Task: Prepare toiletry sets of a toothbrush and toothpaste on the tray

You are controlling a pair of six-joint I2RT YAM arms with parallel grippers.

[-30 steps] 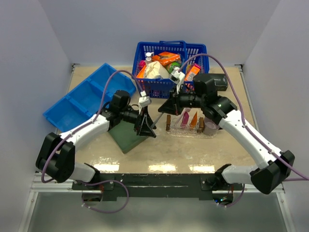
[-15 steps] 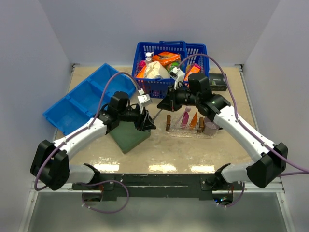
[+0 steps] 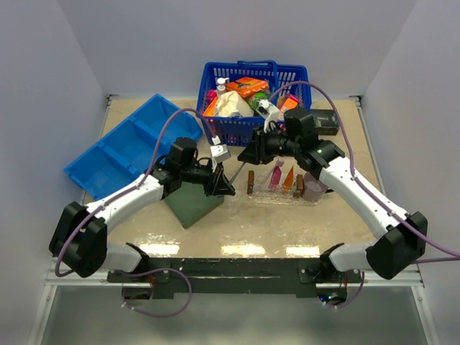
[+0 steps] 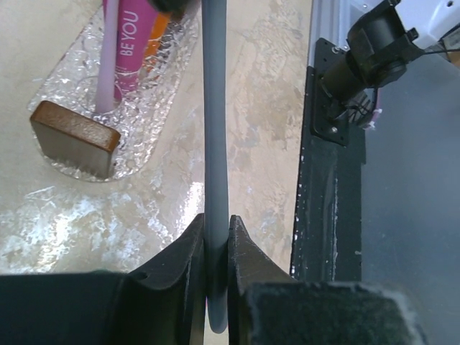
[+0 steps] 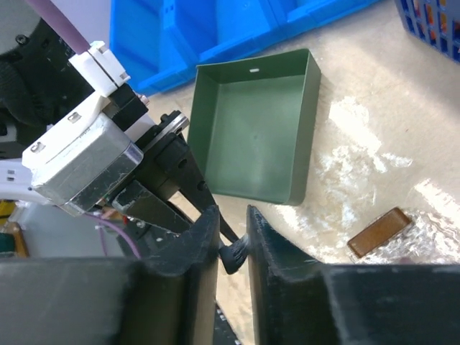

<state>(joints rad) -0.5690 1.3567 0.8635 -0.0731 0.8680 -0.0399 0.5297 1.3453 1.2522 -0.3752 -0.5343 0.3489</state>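
The left end effector (image 4: 215, 223) clamps the slim grey toothbrush (image 4: 214, 108); the right end effector (image 5: 231, 215) straddles its dark tip, whether gripping I cannot tell.

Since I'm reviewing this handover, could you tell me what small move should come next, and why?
Probably the right gripper should shift slightly and close again on the toothbrush, then the left should open. The left gripper is clamped on the grey toothbrush, while the right fingers flank its other end, so it cannot travel to the tray until released.
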